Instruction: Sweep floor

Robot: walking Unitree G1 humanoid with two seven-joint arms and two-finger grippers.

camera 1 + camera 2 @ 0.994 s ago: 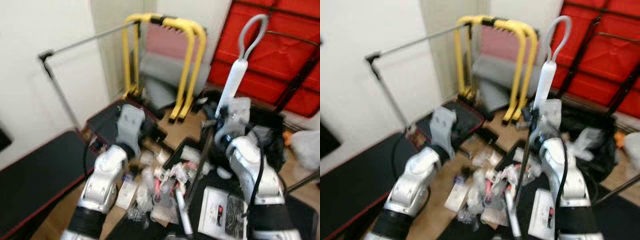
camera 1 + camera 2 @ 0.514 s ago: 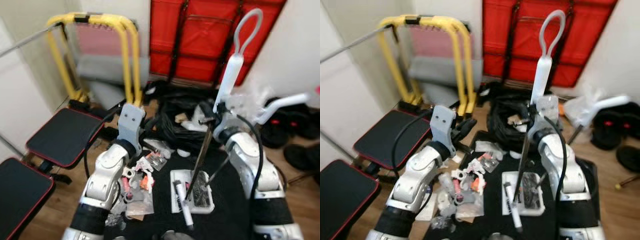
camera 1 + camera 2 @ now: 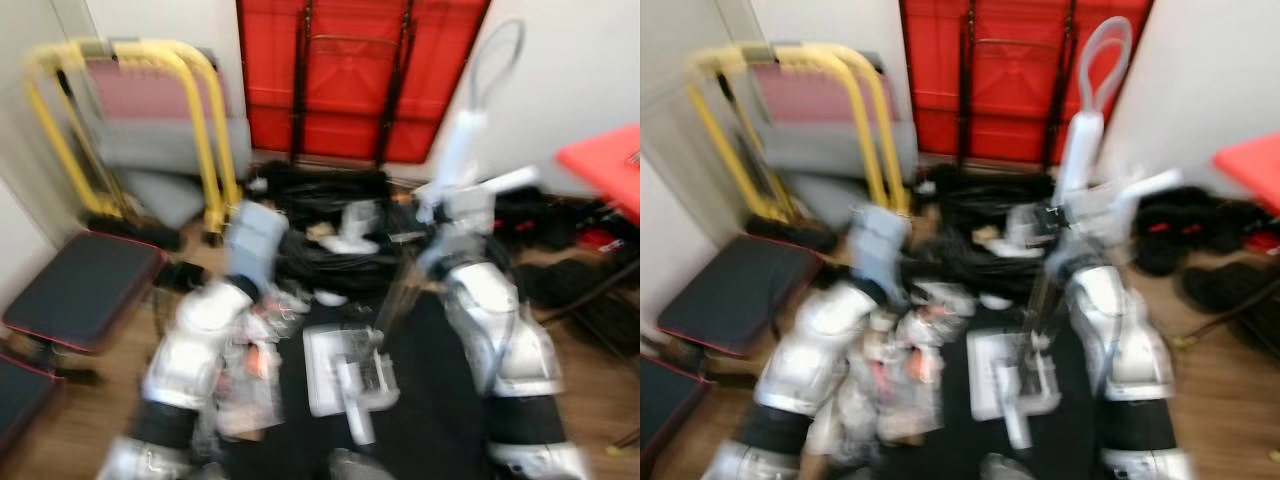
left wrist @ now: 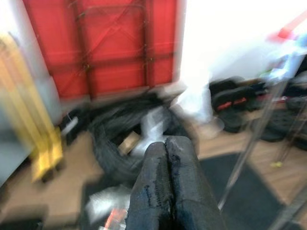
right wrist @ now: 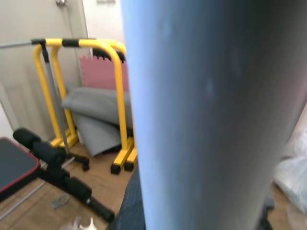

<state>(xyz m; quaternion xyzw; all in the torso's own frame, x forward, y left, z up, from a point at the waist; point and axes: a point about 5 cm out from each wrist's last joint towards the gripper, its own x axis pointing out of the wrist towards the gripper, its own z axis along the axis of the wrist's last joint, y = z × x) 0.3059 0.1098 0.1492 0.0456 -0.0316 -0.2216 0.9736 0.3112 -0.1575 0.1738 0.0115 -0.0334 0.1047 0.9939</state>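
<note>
your right tool [image 3: 1065, 235] is clamped around the pale handle of the broom [image 3: 1080, 150], which stands upright in front of you with its loop at the top and a thin dark shaft running down to a white plastic case on the black mat [image 3: 420, 400]. in the right wrist view the handle [image 5: 211, 115] sits hard against the lens. your left tool [image 4: 165, 182] is empty, its fingers pressed together, raised over the litter.

the broom looks light and stiff, but long, so the far end will likely swing wide; a grip low on the handle should steady it. the plastic may be slick.

scraps of wrapping and paper [image 3: 250, 360] lie on the mat. a heap of black cable [image 3: 320, 250] lies just beyond. yellow bars [image 3: 200, 120], a padded bench [image 3: 80, 290] and a red frame [image 3: 350, 80] crowd the space, so strokes probably need to be short. the head views are blurred.
</note>
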